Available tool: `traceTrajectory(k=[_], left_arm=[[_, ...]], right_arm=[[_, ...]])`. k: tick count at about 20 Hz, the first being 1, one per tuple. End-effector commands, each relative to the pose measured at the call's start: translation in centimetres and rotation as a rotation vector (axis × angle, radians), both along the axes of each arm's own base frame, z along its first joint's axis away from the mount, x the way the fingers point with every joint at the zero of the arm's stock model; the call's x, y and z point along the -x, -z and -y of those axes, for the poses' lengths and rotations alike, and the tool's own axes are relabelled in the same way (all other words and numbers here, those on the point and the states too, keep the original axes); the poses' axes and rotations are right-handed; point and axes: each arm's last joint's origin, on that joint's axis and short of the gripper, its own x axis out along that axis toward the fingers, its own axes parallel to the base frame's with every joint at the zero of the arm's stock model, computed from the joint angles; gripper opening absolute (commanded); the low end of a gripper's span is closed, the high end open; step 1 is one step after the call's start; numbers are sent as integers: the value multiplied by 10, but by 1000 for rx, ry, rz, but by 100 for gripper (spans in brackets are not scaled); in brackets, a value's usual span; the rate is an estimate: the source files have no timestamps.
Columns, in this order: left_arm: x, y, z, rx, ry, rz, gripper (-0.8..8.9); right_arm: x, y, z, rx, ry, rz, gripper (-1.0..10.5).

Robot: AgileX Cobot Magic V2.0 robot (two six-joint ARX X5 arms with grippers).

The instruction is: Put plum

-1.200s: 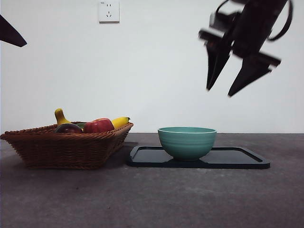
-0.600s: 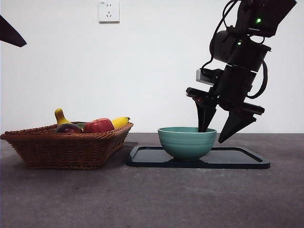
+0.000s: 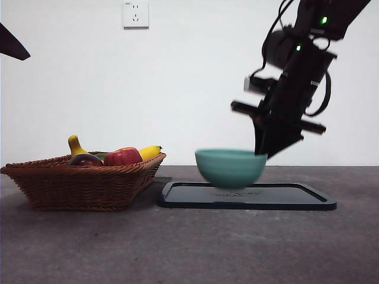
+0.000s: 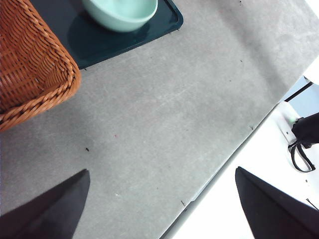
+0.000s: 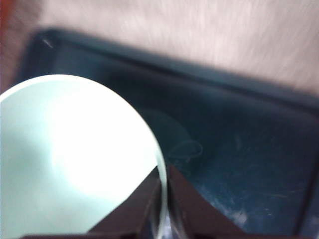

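The plum [image 3: 85, 160] lies in the basket [image 3: 83, 186], at about nine o'clock from the bowl [image 3: 231, 167] in the front view, with only its dark glossy top showing above the woven rim. Touching it at three o'clock is a red apple [image 3: 123, 157], and a banana [image 3: 149, 152] lies beyond that. The plum looks firm, light and smooth-skinned, so it would likely slip under a shallow pinch; a hold across its widest part, coming from above, seems safest.

The right hand [image 5: 163, 186] is closed on the bowl's rim, one jaw inside and one outside, and holds the bowl clear of the dark tray [image 3: 296, 198]. The left hand [image 4: 162, 204] hangs open over bare surface [image 4: 164, 109] near the basket corner, holding nothing.
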Motion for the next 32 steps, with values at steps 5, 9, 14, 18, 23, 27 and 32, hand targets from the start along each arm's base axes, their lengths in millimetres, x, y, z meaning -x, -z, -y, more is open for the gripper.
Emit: traceTrajectory(k=[5, 9, 14, 18, 23, 27, 32], left_arm=[[-2, -2, 2, 1, 16, 18, 460], [-2, -2, 2, -1, 20, 24, 460], [-2, -2, 2, -1, 20, 24, 459], [-2, -2, 2, -1, 20, 24, 460], [-2, -2, 2, -2, 20, 22, 460], [-2, -2, 2, -1, 20, 22, 460], [-2, -2, 2, -3, 20, 17, 460]], right_arm=[[42, -88, 7, -50, -33, 170, 10], [89, -126, 13, -30, -99, 190, 10], [134, -139, 13, -34, -166, 198, 10], [152, -108, 8, -30, -209, 159, 10], [162, -53, -8, -34, -236, 91, 10], [166, -16, -17, 8, -228, 59, 10], [156, 14, -24, 69, -214, 10, 10]])
